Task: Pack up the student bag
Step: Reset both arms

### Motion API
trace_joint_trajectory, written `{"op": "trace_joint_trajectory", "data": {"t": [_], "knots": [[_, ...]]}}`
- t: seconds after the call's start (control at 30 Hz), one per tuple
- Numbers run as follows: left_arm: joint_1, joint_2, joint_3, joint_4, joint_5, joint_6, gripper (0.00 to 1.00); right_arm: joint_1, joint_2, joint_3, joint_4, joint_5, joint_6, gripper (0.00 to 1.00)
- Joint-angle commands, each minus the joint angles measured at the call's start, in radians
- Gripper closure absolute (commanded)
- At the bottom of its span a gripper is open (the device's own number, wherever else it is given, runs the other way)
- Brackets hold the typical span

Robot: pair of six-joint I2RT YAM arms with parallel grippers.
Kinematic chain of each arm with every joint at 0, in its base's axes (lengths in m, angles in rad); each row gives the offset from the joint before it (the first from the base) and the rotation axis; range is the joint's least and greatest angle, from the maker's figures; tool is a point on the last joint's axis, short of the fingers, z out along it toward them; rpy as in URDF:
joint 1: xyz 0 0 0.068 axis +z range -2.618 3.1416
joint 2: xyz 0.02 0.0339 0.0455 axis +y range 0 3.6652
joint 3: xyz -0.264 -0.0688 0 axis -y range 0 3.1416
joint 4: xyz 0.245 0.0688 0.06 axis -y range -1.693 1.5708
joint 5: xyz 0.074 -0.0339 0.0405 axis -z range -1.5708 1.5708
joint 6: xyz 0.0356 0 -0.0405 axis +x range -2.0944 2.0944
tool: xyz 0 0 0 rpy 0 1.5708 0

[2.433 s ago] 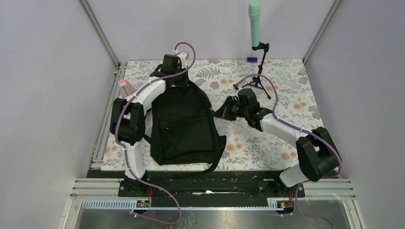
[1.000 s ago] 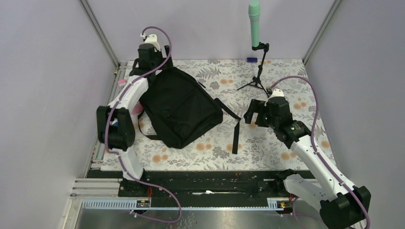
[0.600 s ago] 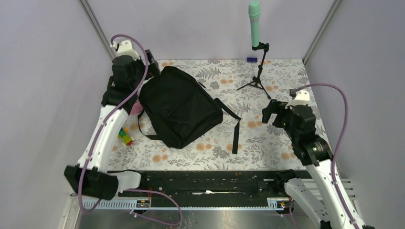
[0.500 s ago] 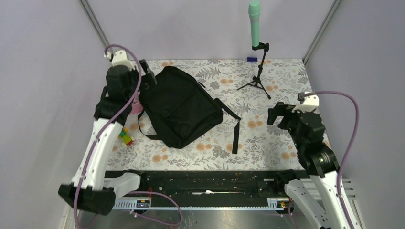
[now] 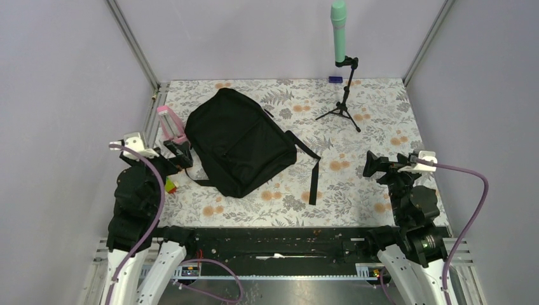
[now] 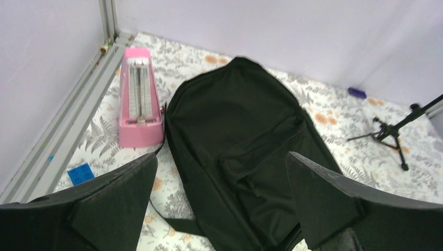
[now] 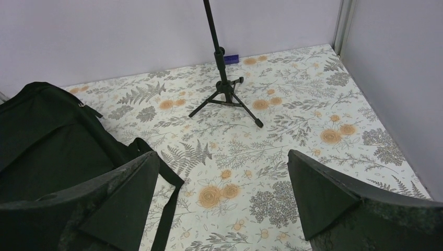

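The student bag (image 5: pixel 245 143) lay flat on the floral cloth (image 5: pixel 388 121), left of the table's middle, its front pocket facing up and its top end turned toward the back left corner. A black webbing strap (image 5: pixel 314 181) trailed from its right side out onto the cloth, toward the near edge. A pink metronome (image 6: pixel 138 104) stood just beside the bag's left edge, close to the metal rail. A small coloured block (image 5: pixel 170 185) lay near the bag's near-left corner, partly hidden by the left arm.

The left gripper (image 6: pixel 220 157) hung raised near the left edge of the table, looking down at the bag; its fingers (image 6: pixel 123 193) were spread fully wide with nothing between them. The right gripper (image 7: pixel 222 152) hung above the right side of the cloth, well apart from the bag, its jaws likewise at full spread and holding nothing.

At the back stood a black tripod stand (image 5: pixel 343 108) carrying a green microphone (image 5: pixel 339 32), and a small blue object (image 5: pixel 335 80) lay against the rear wall
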Motion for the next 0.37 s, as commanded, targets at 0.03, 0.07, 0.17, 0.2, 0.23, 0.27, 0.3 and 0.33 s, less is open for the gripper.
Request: {"op": "trace_joint_trajectory", "data": {"t": [0.03, 0.07, 0.17, 0.2, 0.23, 0.27, 0.3, 0.33], "knots": [[0.000, -0.006, -0.054, 0.067, -0.026, -0.001, 0.01, -0.003, -0.022, 0.009, 0.080, 0.043, -0.025, 0.00], [-0.001, -0.003, -0.051, 0.064, -0.028, 0.003, 0.01, -0.002, -0.023, 0.008, 0.079, 0.047, -0.026, 0.00], [-0.001, -0.005, -0.047, 0.064, -0.030, 0.009, 0.01, -0.003, -0.024, 0.006, 0.080, 0.055, -0.024, 0.00], [0.000, -0.008, -0.049, 0.065, -0.028, 0.011, 0.01, -0.003, -0.023, 0.005, 0.079, 0.056, -0.024, 0.00], [-0.001, -0.009, -0.050, 0.064, -0.027, 0.013, 0.01, -0.003, -0.025, 0.006, 0.080, 0.057, -0.025, 0.00], [0.000, -0.009, -0.051, 0.064, -0.030, 0.014, 0.01, -0.003, -0.027, 0.006, 0.079, 0.058, -0.026, 0.00], [-0.001, -0.009, -0.052, 0.064, -0.031, 0.012, 0.01, -0.003, -0.029, 0.006, 0.081, 0.060, -0.025, 0.00], [-0.001, -0.008, -0.052, 0.065, -0.030, 0.010, 0.01, -0.003, -0.031, 0.007, 0.080, 0.063, -0.025, 0.00]]}}
